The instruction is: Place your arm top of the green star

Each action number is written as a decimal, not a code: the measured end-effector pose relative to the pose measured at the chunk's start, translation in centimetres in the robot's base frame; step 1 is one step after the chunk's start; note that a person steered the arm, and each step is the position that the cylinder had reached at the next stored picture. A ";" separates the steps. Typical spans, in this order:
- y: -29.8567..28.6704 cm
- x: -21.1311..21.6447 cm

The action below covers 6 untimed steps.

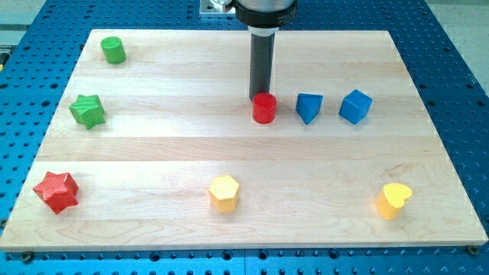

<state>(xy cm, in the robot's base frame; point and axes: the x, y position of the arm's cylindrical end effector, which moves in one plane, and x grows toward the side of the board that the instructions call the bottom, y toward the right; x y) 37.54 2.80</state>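
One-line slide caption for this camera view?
My tip sits just behind the red cylinder, far right of the green star.

a straight dark grey rod (261, 72) under a black round collar (264, 14).

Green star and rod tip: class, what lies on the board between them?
In the camera view, nothing: bare wood runs from my tip, just behind the red cylinder, to the green star.
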 end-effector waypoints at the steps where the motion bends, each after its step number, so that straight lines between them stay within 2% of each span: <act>1: 0.0 0.0; 2: -2.3 -1.9; 3: -9.8 -4.9; 5: -24.4 -1.7; 6: -24.5 -2.1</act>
